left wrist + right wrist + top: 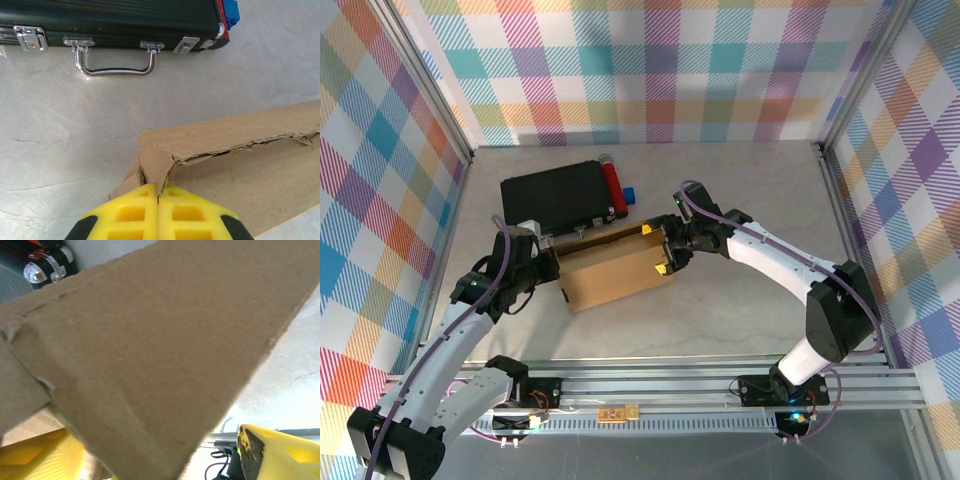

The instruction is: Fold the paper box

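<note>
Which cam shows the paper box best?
Top external: the whole paper box shows, in front of the black case. Left wrist gives one ragged corner pinched in the shut left gripper; right wrist, a blurred close-up flap spanning the open right gripper.

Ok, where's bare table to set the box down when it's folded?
Free: far-right table between right arm and back wall; near strip between paper box and front rail. Crowded: centre-left, around black case, box, left gripper and right gripper.

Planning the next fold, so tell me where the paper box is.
In the top view the paper box sits near centre, on the near side of the black case, between the left claw and the right claw.
</note>
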You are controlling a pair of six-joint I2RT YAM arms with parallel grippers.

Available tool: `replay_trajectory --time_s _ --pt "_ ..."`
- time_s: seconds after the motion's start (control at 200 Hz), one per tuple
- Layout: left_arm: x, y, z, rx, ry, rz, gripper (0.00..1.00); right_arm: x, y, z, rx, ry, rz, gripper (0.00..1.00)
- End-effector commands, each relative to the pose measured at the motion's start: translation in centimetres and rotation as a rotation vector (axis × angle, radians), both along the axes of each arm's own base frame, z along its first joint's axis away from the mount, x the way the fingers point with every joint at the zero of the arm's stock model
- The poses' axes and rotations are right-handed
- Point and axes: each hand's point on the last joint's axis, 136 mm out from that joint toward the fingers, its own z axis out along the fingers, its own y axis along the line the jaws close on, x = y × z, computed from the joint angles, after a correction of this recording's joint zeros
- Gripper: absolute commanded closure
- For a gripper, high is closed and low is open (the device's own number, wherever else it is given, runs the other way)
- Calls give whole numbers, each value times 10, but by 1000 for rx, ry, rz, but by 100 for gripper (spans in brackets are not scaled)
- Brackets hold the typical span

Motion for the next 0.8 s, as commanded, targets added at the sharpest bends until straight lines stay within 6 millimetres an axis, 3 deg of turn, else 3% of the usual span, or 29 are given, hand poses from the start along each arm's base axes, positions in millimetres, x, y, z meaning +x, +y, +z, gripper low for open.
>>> replay_trajectory --time_s 0.0,0.08,0.14,0.27,0.48,0.725,0.795 --pt "-2 1 3 23 -21 -11 100 13 0 54 41 -187 6 11" --pt "-1 1 2 25 -21 -8 100 12 -4 68 38 -258 -21 1" --pt "-1 1 2 25 -21 -7 100 13 -3 71 62 -295 -41 1" --pt "-1 1 2 27 -24 -6 100 16 -1 54 81 -252 -81 1" --pt "-1 0 4 29 -28 -7 100 20 19 36 100 -140 -57 1" --pt "-2 -3 6 34 -40 -21 100 38 29 30 115 -120 -100 0" --pt "-2 -5 7 38 -45 -27 100 40 34 24 119 -98 -96 4"
